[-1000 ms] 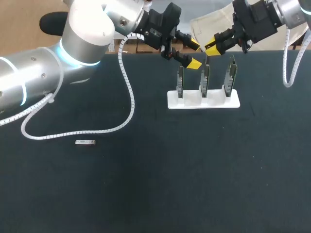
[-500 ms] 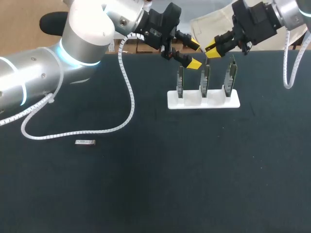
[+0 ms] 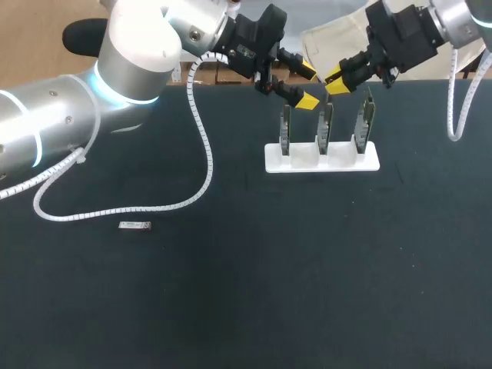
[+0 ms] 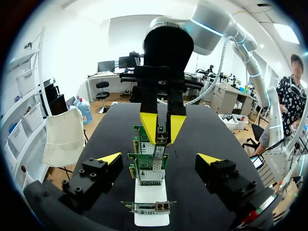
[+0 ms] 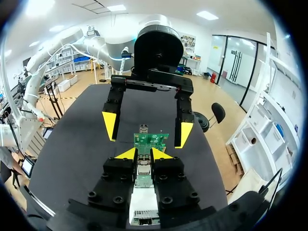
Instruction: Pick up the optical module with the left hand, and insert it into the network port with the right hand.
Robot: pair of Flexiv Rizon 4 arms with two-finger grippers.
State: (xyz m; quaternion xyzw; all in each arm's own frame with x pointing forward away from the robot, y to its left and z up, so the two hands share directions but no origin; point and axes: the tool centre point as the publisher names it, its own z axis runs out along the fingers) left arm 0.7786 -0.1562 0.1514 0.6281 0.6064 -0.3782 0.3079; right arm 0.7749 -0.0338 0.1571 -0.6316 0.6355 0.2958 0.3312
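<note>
— What moved?
— The yellow-tipped right gripper (image 3: 338,81), upper right, shifted slightly; it grips an optical module.
— Progress?
— An optical module is at a board's port; another small silver optical module (image 3: 134,225) lies untouched, middle left. The left gripper (image 3: 307,84) hangs wide open and empty, upper centre. Pickup is done; the right gripper has yet to let go.

Black table (image 3: 307,269); white stand (image 3: 307,163) near far edge.

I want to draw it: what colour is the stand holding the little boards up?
The stand is white, clearest in the head view.
</note>
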